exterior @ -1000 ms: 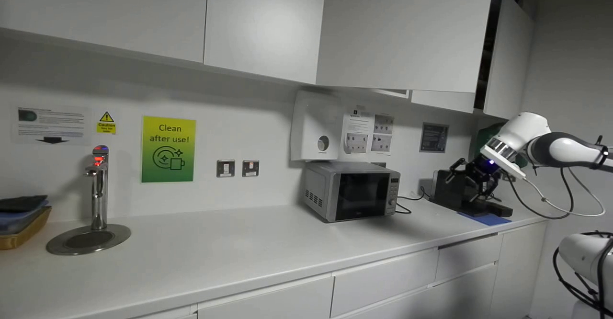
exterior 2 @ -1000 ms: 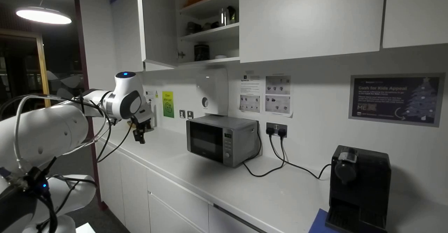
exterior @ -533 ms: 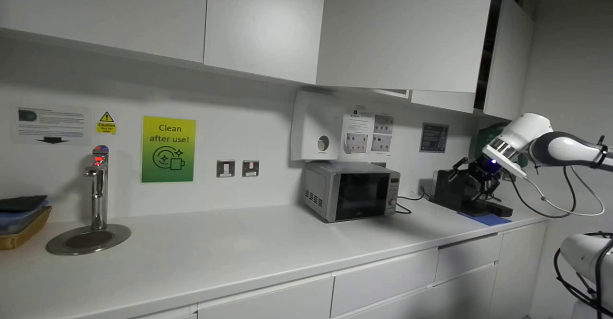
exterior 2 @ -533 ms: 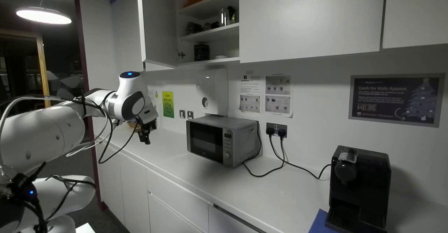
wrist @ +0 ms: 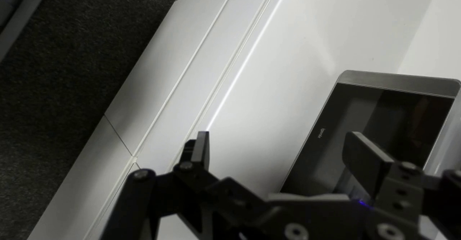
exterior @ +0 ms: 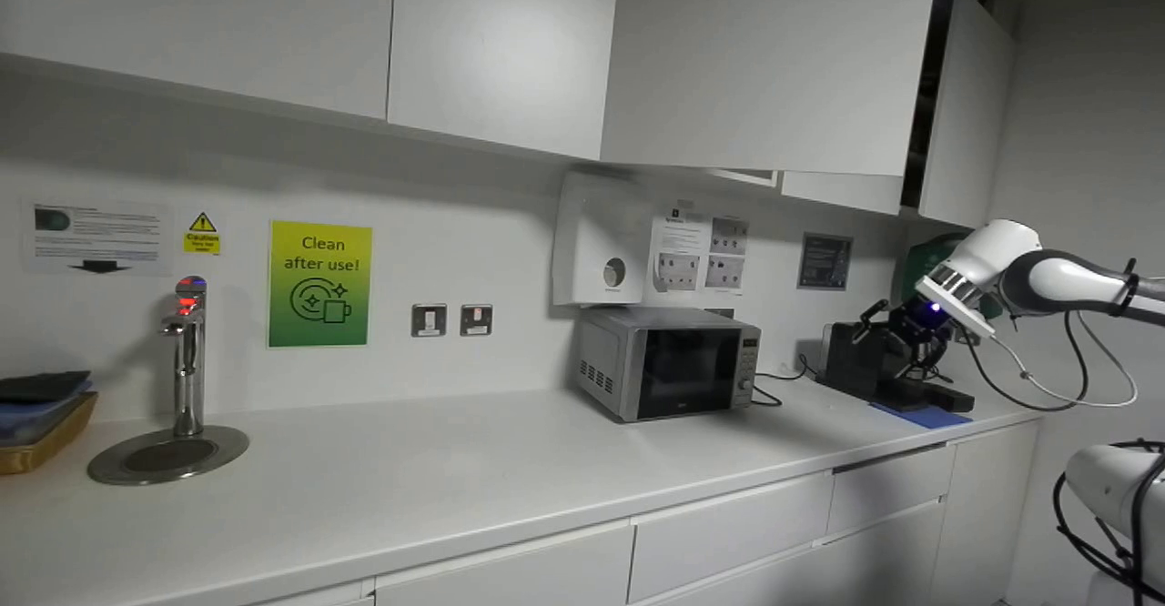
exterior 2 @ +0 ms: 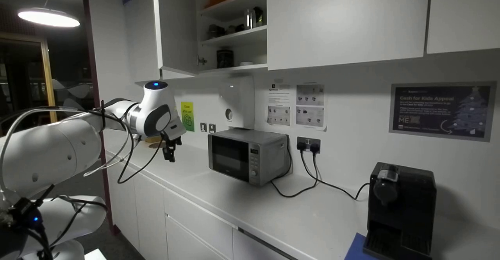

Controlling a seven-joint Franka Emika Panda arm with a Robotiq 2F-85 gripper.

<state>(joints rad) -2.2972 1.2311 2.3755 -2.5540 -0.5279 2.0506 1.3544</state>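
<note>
We have the gripper [wrist: 277, 133] with its two fingers spread wide and nothing between them, pointing down toward the white countertop [wrist: 257, 124]. The nearest thing to it is the silver-and-black microwave [exterior 2: 248, 156], which stands on the countertop near the wall, beneath the white dispenser [exterior 2: 238, 102]. In the wrist view one fingertip overlaps the dark microwave door [wrist: 396, 117], yet both exterior views show the gripper apart from it, so we should not read that overlap as contact.

To work well here, we judge that slow, short moves suit us best: a bump from a spread finger could slide the microwave or mark its glass. The countertop's front edge [wrist: 247, 58] runs aslant in the wrist view, so turning the wrist square before any contact would let both fingers meet a surface evenly. The control panel [exterior 2: 254, 160] cannot be made out past the gripper in the wrist view; both exterior views show it, so we do better to check our line there. We also want the slack black cable [exterior: 1047, 409] clear of the front edge, and headroom under the swung-out cupboard door [exterior 2: 179, 25].
</note>
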